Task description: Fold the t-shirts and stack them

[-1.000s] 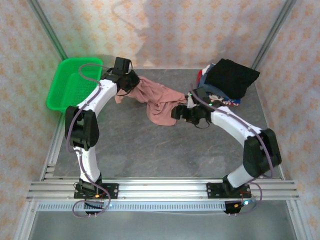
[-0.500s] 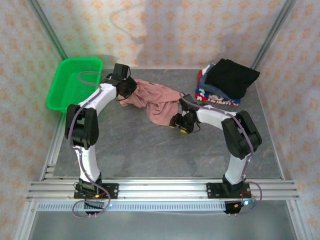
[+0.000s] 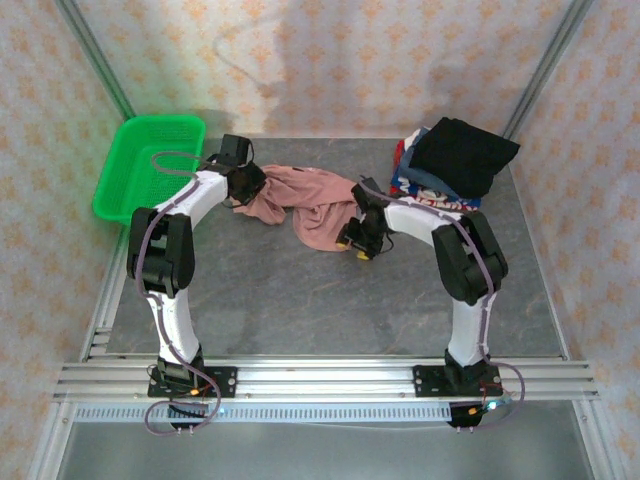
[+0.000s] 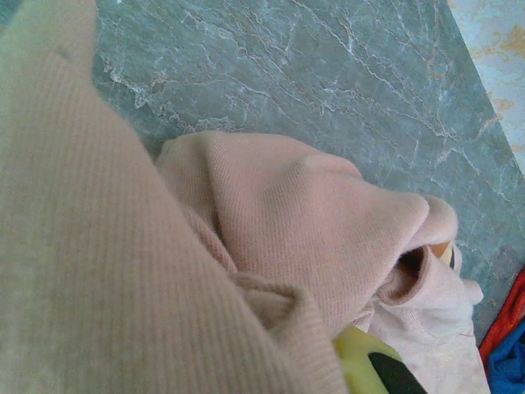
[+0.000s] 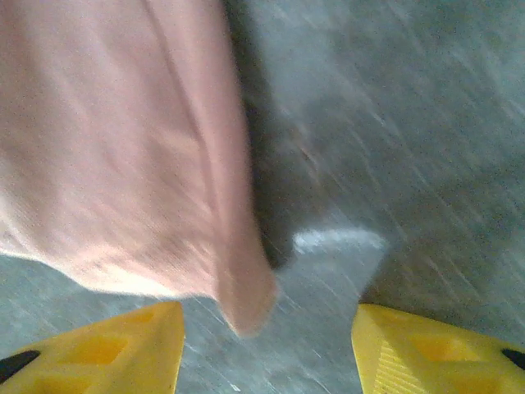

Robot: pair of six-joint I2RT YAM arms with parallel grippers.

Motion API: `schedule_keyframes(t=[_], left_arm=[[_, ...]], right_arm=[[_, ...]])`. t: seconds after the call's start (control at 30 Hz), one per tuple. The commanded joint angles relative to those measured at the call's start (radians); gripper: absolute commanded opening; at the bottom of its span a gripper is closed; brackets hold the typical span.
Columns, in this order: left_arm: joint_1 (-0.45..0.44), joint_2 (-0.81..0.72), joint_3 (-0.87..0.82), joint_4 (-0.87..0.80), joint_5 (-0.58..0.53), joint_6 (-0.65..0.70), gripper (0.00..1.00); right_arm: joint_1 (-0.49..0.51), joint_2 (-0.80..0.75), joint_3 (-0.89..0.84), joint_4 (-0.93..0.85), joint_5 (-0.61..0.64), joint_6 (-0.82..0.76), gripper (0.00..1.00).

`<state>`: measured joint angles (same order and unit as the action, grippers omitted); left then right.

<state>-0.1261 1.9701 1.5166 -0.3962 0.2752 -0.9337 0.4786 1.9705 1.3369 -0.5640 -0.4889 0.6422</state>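
1. Find the green mesh basket [image 3: 148,165] at the far left corner of the bench [image 3: 300,300]. It stands clear of the cloth.
2. Check the left end effector [image 3: 250,188], just right of the basket, at the left edge of the dusty-pink t-shirt [image 3: 315,205].
   - The end effector is closed down on a gathered fold of that shirt.
   - In the left wrist view, ribbed pink cloth [image 4: 287,213] drapes over the tool. One yellow-green fingertip [image 4: 354,361] shows at the lower edge.
3. Note where the dusty-pink t-shirt is. It lies in a crumpled, unfolded heap on the bare bench, toward the back and near the middle, between the two end effectors.
4. Check the right end effector [image 3: 353,246], low over the bench at the shirt's lower right edge.
   - Its fingers stand apart at a moderate width and hold nothing.
   - In the right wrist view, a hanging corner of the shirt [image 5: 115,139] points down toward the gap between the two yellow fingertips [image 5: 123,345].
   - That view is blurred, so you cannot tell whether cloth and fingers touch.
5. Find the stack at the far right corner of the bench. The black t-shirt [image 3: 462,155] lies on top, with the printed t-shirts [image 3: 430,195] in red, blue and white beneath it. The stack sits apart from the pink shirt.
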Motion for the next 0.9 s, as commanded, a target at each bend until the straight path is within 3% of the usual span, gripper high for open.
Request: schedule_keyframes(t=[0.0, 0.1, 0.3, 0.53, 0.67, 0.87], left_arm=[[0.008, -0.054, -0.003, -0.009, -0.023, 0.026, 0.00], [0.010, -0.051, -0.001, -0.009, -0.018, 0.027, 0.00], [0.028, -0.044, 0.002, -0.018, 0.007, 0.035, 0.00], [0.038, -0.127, 0.141, -0.208, 0.026, 0.153, 0.00], [0.036, -0.258, 0.250, -0.370, 0.000, 0.249, 0.00], [0.035, -0.440, 0.300, -0.447, 0.002, 0.311, 0.00]], right_arm=[[-0.008, 0.078, 0.090, 0.152, 0.047, -0.026, 0.53], [-0.008, 0.123, 0.141, 0.108, 0.058, -0.033, 0.45], [-0.017, 0.135, 0.186, 0.022, 0.066, -0.026, 0.01], [-0.068, -0.125, 0.261, -0.192, 0.043, -0.141, 0.00], [-0.108, -0.282, 0.340, -0.380, 0.019, -0.223, 0.00], [-0.137, -0.461, 0.398, -0.550, 0.053, -0.268, 0.00]])
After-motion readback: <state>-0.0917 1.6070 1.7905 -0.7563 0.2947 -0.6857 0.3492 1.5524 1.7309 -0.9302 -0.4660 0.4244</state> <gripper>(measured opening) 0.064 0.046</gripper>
